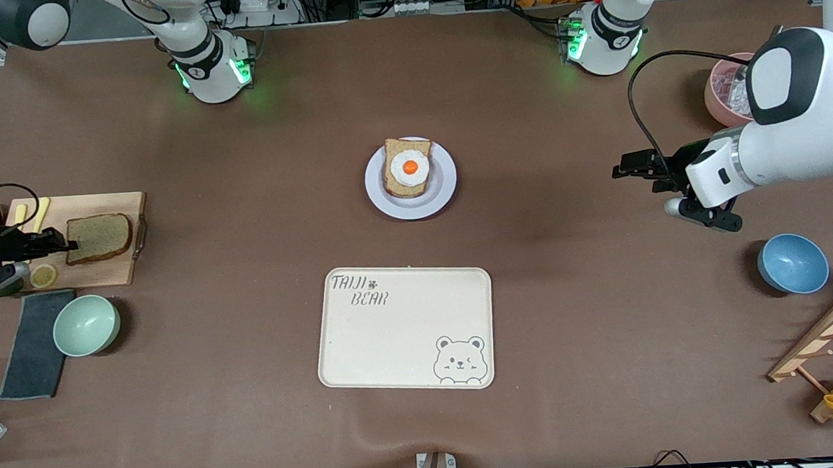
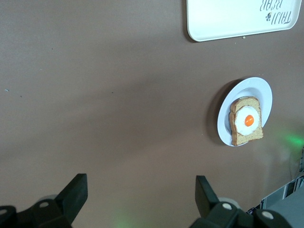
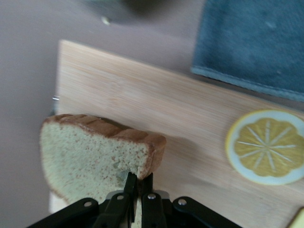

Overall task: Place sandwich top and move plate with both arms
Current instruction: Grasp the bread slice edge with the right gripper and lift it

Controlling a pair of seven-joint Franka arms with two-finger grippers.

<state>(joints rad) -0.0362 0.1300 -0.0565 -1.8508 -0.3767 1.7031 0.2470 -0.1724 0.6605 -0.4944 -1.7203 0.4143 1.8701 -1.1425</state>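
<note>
1. Bread, the sandwich top [image 1: 99, 237], is sitting over the cutting board [image 1: 108, 271] at the right arm's end of the bench [image 1: 250, 345], with one edge raised off the wood in the right wrist view.
2. The right end effector [image 1: 69, 246] is pinching that slice at its edge, its fingers [image 3: 129, 183] pressed close together on the crust just above the board.
3. A lemon slice [image 1: 43, 275] is lying on the board near the slice, and a dark cloth [image 1: 33, 344] is lying just beside the board, nearer the front camera, with a green bowl [image 1: 86, 325] next to it.
4. The plate [image 1: 411, 178] is sitting in the middle of the bench, carrying an egg slice [image 1: 407, 167].
5. A bear tray [image 1: 405, 328] is lying nearer the front camera than the plate, apart from it.
6. The left end effector [image 1: 626, 167] is waiting in the air over bare bench toward the left arm's end, well apart from the plate, with its fingers [image 2: 76, 192] spread wide and holding nothing.
7. A blue bowl [image 1: 793, 263] is sitting near the left arm's end, and a pink bowl [image 1: 722, 92] is showing partly hidden by that arm.
</note>
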